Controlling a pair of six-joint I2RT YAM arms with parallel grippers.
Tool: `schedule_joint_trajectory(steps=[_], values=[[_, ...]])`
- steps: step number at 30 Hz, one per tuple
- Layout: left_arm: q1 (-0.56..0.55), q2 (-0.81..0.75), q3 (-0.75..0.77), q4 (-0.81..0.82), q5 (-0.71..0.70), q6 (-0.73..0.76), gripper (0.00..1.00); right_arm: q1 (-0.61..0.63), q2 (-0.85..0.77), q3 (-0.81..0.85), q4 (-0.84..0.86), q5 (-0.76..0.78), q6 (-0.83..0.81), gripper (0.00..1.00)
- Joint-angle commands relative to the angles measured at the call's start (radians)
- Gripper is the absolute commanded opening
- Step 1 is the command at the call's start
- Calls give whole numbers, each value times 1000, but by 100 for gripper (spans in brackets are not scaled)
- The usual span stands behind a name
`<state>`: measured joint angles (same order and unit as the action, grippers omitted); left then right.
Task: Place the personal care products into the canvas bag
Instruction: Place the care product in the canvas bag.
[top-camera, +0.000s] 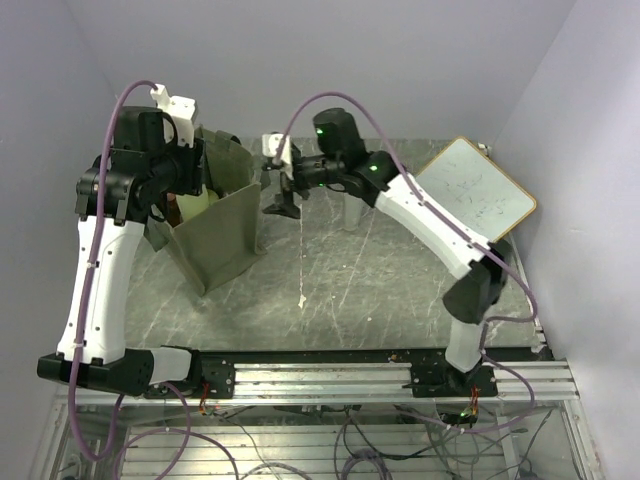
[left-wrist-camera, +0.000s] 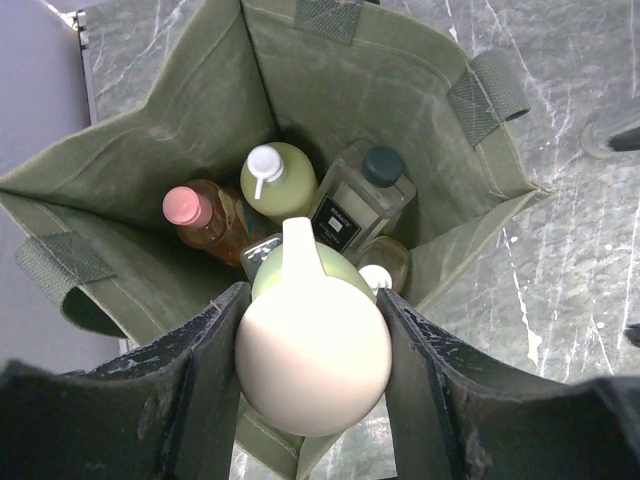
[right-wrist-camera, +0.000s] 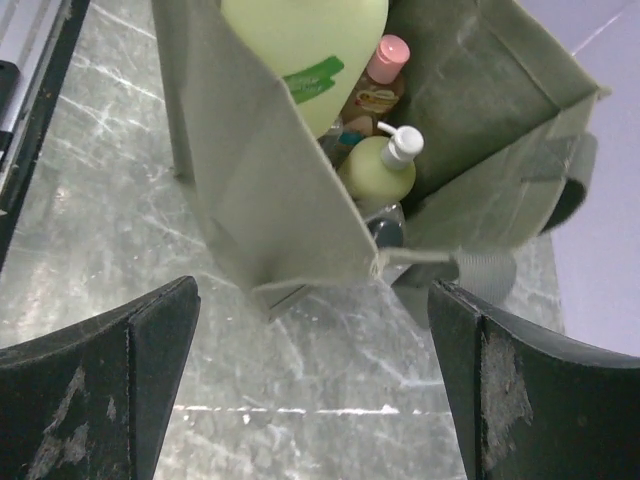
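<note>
The olive-green canvas bag (top-camera: 218, 238) stands open at the left. My left gripper (left-wrist-camera: 312, 375) is shut on a cream bottle (left-wrist-camera: 312, 360) and holds it over the bag's mouth; the bottle also shows in the top view (top-camera: 203, 205). Inside the bag are an orange bottle with a pink cap (left-wrist-camera: 200, 215), a yellow-green pump bottle (left-wrist-camera: 278, 180), a clear square bottle with a dark cap (left-wrist-camera: 360, 195) and a white-capped one (left-wrist-camera: 385, 268). My right gripper (right-wrist-camera: 315, 390) is open and empty just right of the bag (right-wrist-camera: 270, 190). A translucent grey container (top-camera: 352, 213) stands behind my right arm.
A wood-framed whiteboard (top-camera: 475, 192) leans at the back right against the wall. The bag's strap handles (left-wrist-camera: 490, 95) hang off its sides. The metal rail (top-camera: 330, 378) with the arm bases runs along the near edge.
</note>
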<state>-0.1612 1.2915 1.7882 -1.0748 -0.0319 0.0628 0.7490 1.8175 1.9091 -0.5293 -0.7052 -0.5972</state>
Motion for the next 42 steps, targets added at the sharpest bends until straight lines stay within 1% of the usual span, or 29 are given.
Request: schedule_joint_trajectory(steps=[1, 5, 9, 13, 16, 18, 21, 23, 27, 28, 29, 36, 39, 42], values=[[28, -55, 11, 131, -12, -25, 7, 52, 126, 189, -91, 44, -49, 97], [56, -65, -1, 132, 3, -37, 7, 86, 210, 290, -117, 43, -70, 95], [78, -75, -10, 134, 21, -45, 7, 104, 280, 367, -143, 36, -84, 91], [95, -76, -11, 137, 31, -48, 7, 114, 322, 416, -164, 21, -96, 82], [109, -75, -10, 138, 53, -56, 7, 126, 332, 418, -193, 3, -118, 72], [112, -69, 0, 134, 70, -60, 7, 134, 328, 409, -205, -2, -131, 65], [114, -67, 8, 138, 106, -62, 7, 139, 317, 393, -208, -1, -138, 50], [114, -67, 13, 138, 139, -64, 7, 139, 315, 393, -204, 1, -133, 37], [114, -70, 22, 126, 182, -49, 7, 139, 309, 410, -189, -3, -98, 6], [113, -73, 23, 124, 196, -44, 7, 139, 307, 415, -185, -3, -91, 2], [113, -75, 22, 126, 209, -44, 7, 139, 306, 418, -181, -4, -84, 0], [114, -62, 27, 157, 318, -55, 7, 139, 290, 439, -157, 9, -58, 0], [114, -42, 29, 183, 387, -71, 7, 140, 280, 440, -153, 22, -60, 0], [115, -34, -3, 231, 456, -101, 7, 139, 273, 439, -150, 35, -62, 0]])
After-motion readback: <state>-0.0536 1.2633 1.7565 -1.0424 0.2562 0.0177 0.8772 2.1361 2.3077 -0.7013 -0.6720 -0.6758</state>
